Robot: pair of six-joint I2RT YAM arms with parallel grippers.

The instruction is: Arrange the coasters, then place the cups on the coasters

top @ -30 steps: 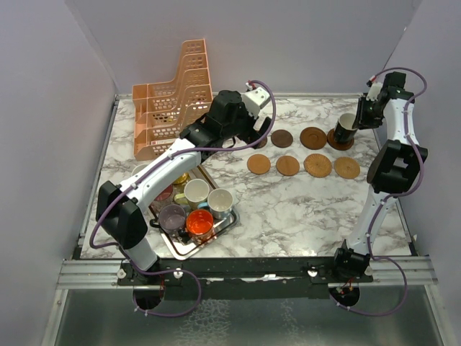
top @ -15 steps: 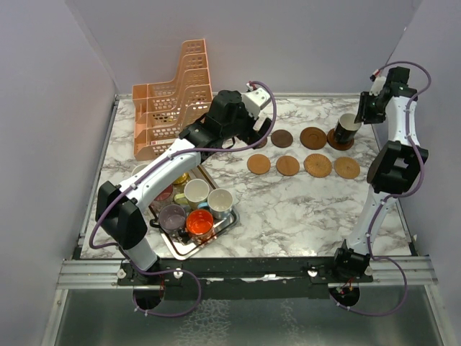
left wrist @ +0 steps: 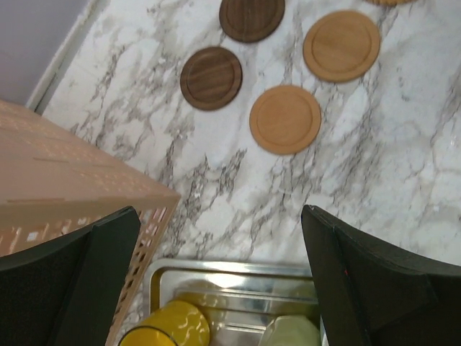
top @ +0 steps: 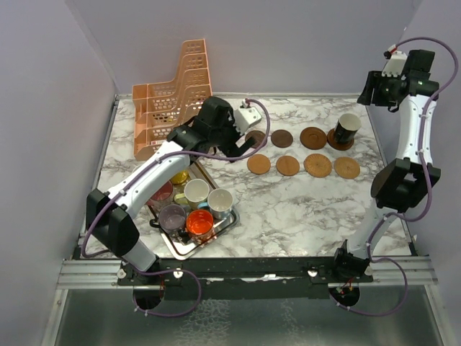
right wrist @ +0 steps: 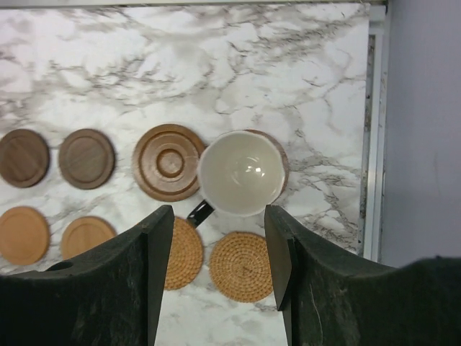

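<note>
Eight round coasters lie in two rows at the back right of the table, among them a tan one [top: 287, 166] and a ridged brown one [right wrist: 169, 162]. A dark cup [top: 347, 128] with a white inside [right wrist: 240, 173] stands on the far right back coaster [top: 338, 143]. My right gripper [right wrist: 218, 267] hangs high above that cup, open and holding nothing. Other cups sit in the silver tray [top: 229, 220]: white [top: 196, 191], orange [top: 199, 223], grey-purple [top: 173, 216], yellow [left wrist: 167, 328]. Near the tray's far edge my left gripper [left wrist: 220, 274] is wide open and empty.
A pink stacked organiser [top: 173, 97] stands at the back left, close beside my left arm. The table's right rail [right wrist: 371, 144] runs just past the cup. Two woven coasters [right wrist: 241, 265] lie in front of the cup.
My right gripper has let go of the cup, opened wider and risen up and back. My left arm has swung left, away from the coasters toward the tray.
</note>
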